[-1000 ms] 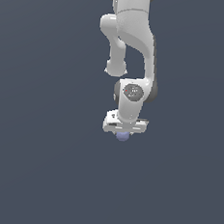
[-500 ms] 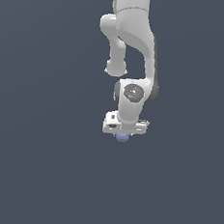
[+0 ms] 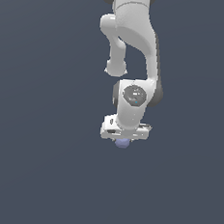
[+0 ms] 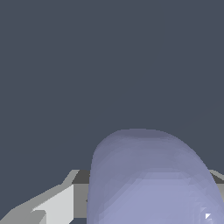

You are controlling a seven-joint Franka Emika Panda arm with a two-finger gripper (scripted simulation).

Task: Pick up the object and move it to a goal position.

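Observation:
The object [image 3: 123, 143] is a small pale lavender-blue rounded piece peeking out just beneath the white gripper [image 3: 124, 140] in the exterior view, near the middle of the picture. The gripper's hand points downward and the object sits between its fingers, mostly hidden by the hand. In the wrist view the object [image 4: 148, 179] fills much of the picture, a rounded lavender dome held close to the camera, with a grey-white finger [image 4: 52, 205] beside it. The gripper is shut on the object.
A plain dark grey-blue surface [image 3: 41, 165] fills the background in both views. The white arm [image 3: 132, 43] rises from the gripper toward the top of the exterior view. No other objects are visible.
The gripper, with the object in it, has shifted very slightly; otherwise the arm's pose looks nearly the same.

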